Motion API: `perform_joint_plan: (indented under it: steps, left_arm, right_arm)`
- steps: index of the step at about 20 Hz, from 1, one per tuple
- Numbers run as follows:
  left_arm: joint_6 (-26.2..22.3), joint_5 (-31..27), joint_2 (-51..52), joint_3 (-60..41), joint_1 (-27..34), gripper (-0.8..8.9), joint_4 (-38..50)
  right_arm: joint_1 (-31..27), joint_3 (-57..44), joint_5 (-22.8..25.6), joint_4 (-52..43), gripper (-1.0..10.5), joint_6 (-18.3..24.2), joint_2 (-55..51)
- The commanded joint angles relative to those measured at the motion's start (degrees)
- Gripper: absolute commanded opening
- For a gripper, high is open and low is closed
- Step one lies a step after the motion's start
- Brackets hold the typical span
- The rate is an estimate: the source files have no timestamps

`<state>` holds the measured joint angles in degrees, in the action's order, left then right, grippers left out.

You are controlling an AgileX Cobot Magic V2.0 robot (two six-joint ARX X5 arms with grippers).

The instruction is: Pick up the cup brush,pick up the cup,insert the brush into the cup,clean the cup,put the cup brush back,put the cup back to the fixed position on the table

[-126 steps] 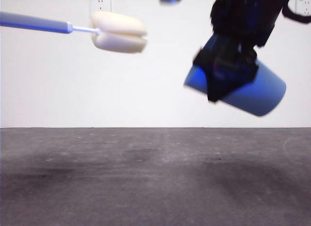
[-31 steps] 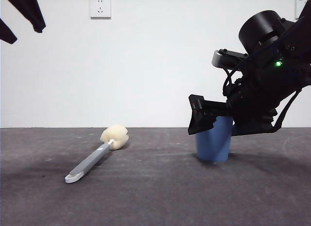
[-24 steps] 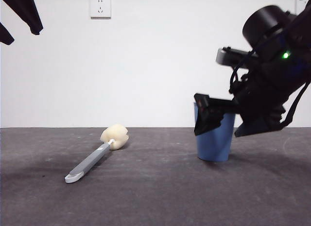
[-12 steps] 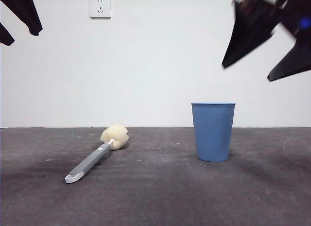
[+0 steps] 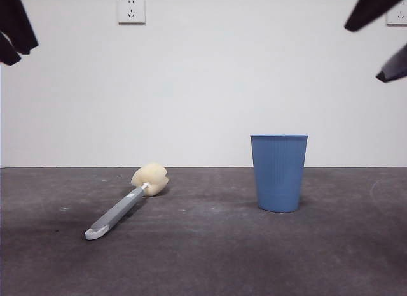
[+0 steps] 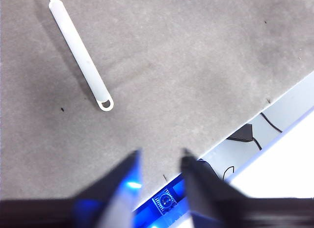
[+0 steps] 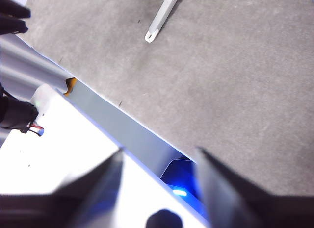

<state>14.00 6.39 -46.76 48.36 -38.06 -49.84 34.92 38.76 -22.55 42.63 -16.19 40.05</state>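
Observation:
The cup brush [image 5: 118, 212] lies flat on the table [image 5: 210, 258], left of the middle, its cream sponge head [image 5: 151, 179] pointing away. The light blue cup [image 5: 278, 172] stands upright to the right of it. My left gripper [image 6: 161, 153] is open and empty, high at the top left of the front view [image 5: 21, 54]; its wrist view looks down on the brush handle [image 6: 78, 54]. My right gripper [image 7: 159, 152] is open and empty, high at the top right [image 5: 364, 53], well above the cup. The brush's looped tip [image 7: 149, 38] shows in the right wrist view.
The table's front edge [image 6: 230, 135] runs across both wrist views, with cables and equipment below it [image 7: 19, 115]. A white wall with a socket [image 5: 131, 9] stands behind the table.
My right gripper has let go of the cup and risen to the top right. The cup now stands upright on the table. The brush has come down onto the table.

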Motion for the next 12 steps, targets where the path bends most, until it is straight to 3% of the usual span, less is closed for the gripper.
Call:
perform_joint_plan:
  steps: [1, 3, 12]
  left_arm:
    - [-0.79, 0.15, 0.07, -0.42, -0.22, -0.08, 0.02]
    - [-0.76, -0.02, 0.07, -0.42, -0.2, -0.03, 0.0]
    - [-0.74, -0.26, 0.04, -0.42, -0.2, -0.03, 2.25]
  right_arm:
    - [0.13, -0.04, 0.15, -0.2, -0.1, -1.11, -0.09]
    - [0.13, -0.04, 0.13, -0.11, 0.0, -2.84, -0.11]
    - [0.09, -0.04, 0.39, -0.13, 0.0, -2.78, -0.11]
